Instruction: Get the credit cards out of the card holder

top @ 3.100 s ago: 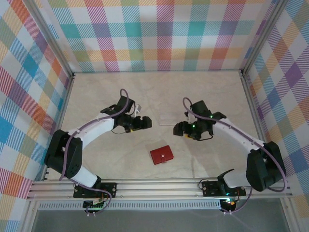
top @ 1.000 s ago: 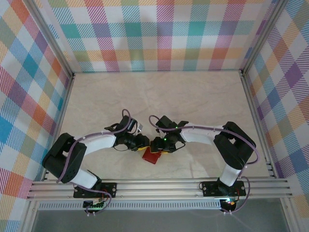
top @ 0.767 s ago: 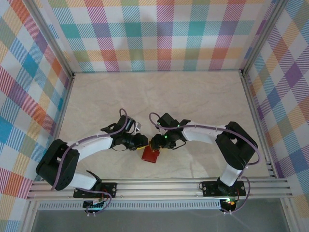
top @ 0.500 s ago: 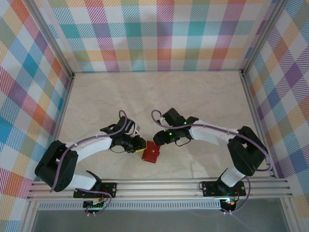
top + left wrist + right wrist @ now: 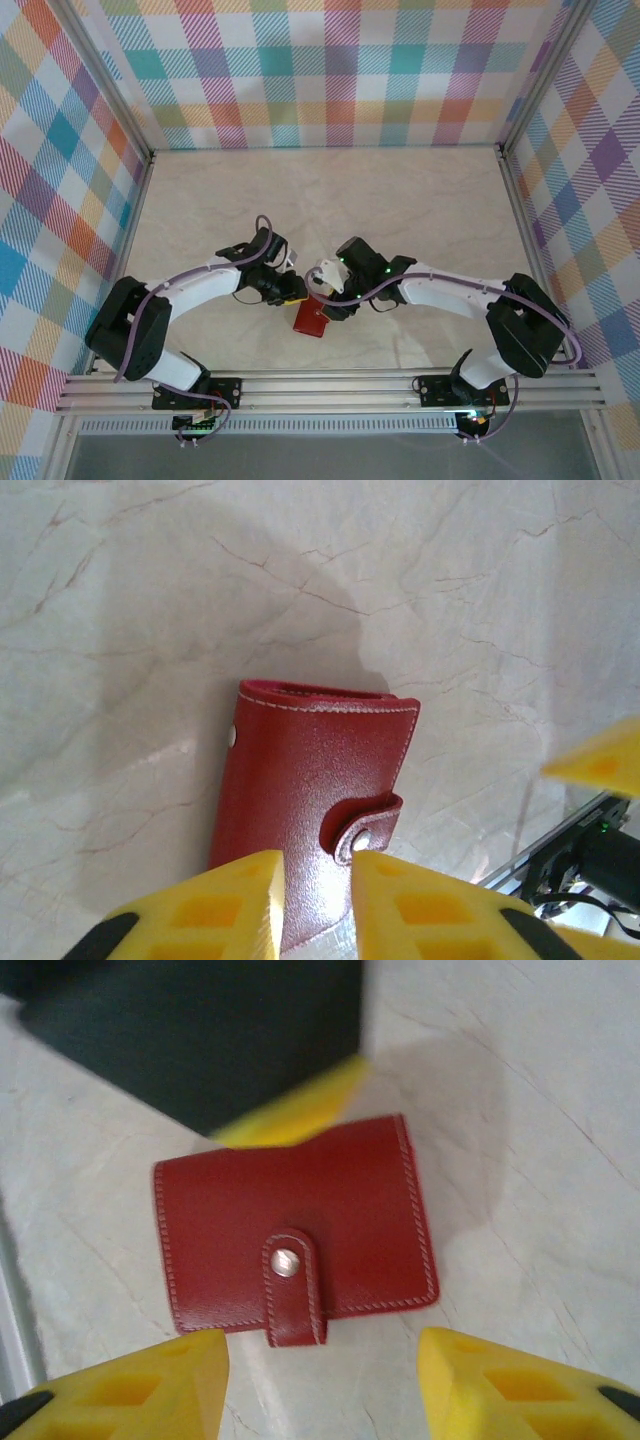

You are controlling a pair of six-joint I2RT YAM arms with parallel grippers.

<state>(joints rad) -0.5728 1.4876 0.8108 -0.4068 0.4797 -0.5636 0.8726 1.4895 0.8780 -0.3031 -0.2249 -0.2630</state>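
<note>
Red card holder [image 5: 295,1230] | closed, flat | long axis runs across right hand [image 5: 320,1380]

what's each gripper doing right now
left gripper: jaws nearly shut over the card holder's edge; whether it grips cannot be told
right gripper: open, holding nothing, above the card holder

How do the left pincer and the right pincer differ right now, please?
The left pincer has a narrow gap, the right pincer a wide one. The left pincer's tips sit at the edge of the card holder; the right pincer hangs clear of it. Both are yellow-tipped.
</note>
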